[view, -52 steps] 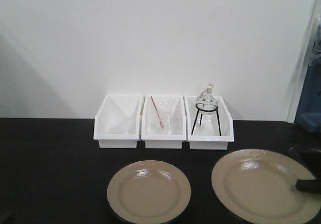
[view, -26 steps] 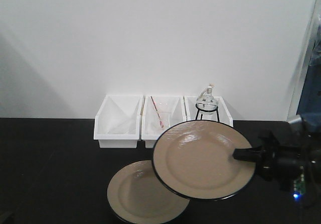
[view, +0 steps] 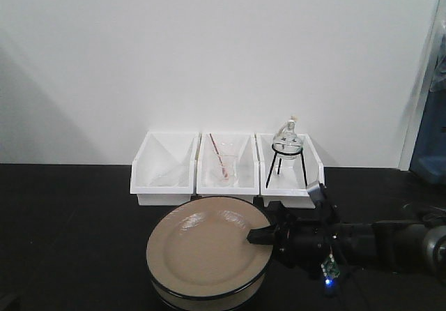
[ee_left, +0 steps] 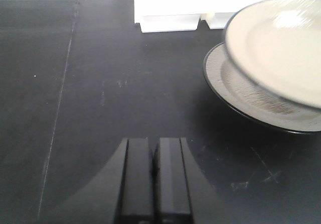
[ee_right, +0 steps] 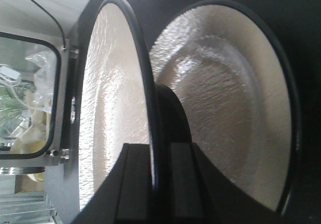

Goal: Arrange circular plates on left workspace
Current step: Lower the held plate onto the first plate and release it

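You have two round tan plates here, stacked near the middle of the black bench top (view: 70, 220), just in front of three white bins (view: 164, 168) that stand side by side against the wall. The upper plate (view: 208, 247) is pinched at its right rim by the right gripper (view: 258, 238); in the right wrist view its two fingers sit on either side of the dark rim, clamped on it. The lower plate (ee_left: 251, 101) lies flat on the bench. From the front you see only a sliver of its near edge under the upper one. You cannot tell whether the two plates touch: in the left wrist view the upper plate is blurred and appears to sit slightly off-centre above the lower. In that view both plates are cut off at the right edge, and the bins are cropped at the top. The left gripper (ee_left: 154, 179) hangs low over bare bench, well apart from the plates, its fingers pressed together on nothing. The right bin holds one glass flask (view: 287, 140) on one black tripod stand (view: 286, 168). The middle bin holds one thin rod (view: 219, 157). The left bin's contents are hard to make out. The right arm runs out of frame at the right.
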Tool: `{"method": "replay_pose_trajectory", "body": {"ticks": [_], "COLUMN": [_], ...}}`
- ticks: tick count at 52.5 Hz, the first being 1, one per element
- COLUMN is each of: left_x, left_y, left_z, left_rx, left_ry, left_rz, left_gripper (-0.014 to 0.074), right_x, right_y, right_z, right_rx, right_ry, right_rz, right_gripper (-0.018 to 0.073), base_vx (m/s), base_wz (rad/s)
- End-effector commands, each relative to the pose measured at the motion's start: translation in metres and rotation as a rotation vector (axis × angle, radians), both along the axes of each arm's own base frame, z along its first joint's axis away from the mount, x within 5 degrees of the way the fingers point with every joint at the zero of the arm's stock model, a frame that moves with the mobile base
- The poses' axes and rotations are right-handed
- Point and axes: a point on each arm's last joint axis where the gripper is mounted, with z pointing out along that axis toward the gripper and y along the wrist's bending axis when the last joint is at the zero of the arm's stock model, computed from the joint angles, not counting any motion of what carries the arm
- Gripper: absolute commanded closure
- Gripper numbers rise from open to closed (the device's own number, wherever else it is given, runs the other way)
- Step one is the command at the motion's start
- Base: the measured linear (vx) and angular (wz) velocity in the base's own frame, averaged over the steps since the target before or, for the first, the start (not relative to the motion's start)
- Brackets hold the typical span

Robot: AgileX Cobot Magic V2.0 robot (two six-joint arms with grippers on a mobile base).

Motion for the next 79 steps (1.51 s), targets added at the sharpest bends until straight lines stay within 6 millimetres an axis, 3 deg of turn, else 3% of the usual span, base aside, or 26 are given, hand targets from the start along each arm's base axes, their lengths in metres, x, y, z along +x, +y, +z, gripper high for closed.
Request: {"method": "replay_pose_trajectory", "body": {"ticks": [1,20,27,31,45,51,64,79], "left_x": [0.003,0.003,0.003,0.003,0.003,0.003,0.003,0.003], "left_y": [0.001,0.001,0.001,0.001,0.001,0.001,0.001,0.001], "left_z": [0.017,0.017,0.017,0.017,0.017,0.017,0.017,0.017], "left_rx": [-0.027,-0.049,-0.049,-0.049,-0.049,-0.049,-0.047,-0.047], "left_ry": [-0.105,-0.1,-0.1,-0.1,-0.099,-0.1,-0.1,-0.1], "left_rz": [0.029,0.04,0.04,0.04,0.04,0.04,0.039,0.039], "left_gripper": [0.0603,0.0603,0.0603,0.0603,0.0603,0.0603,0.0603,0.0603], "right_x": [0.007,0.013,0.014,0.014,0.014,0.014,0.01,0.003], "right_y": [0.003,0.0,-0.001,0.0,-0.001,-0.001,-0.003,-0.007], "right_z": [0.037,0.015,0.013,0.013,0.013,0.013,0.01,0.028], "right_rx": [0.139,0.109,0.076,0.064,0.041,-0.002,-0.15,-0.279], "right_ry": [-0.066,-0.042,-0.069,-0.089,-0.116,-0.17,-0.229,-0.295], "right_rz": [-0.039,-0.065,-0.062,-0.048,-0.038,-0.002,0.086,0.14], "right_gripper": [0.0564,0.0554,0.0495,0.0419,0.0024,-0.0052,0.0003,0.005], "base_vx": [0.0,0.0,0.0,0.0,0.0,0.0,0.0,0.0], "base_wz": [0.0,0.0,0.0,0.0,0.0,0.0,0.0,0.0]}}
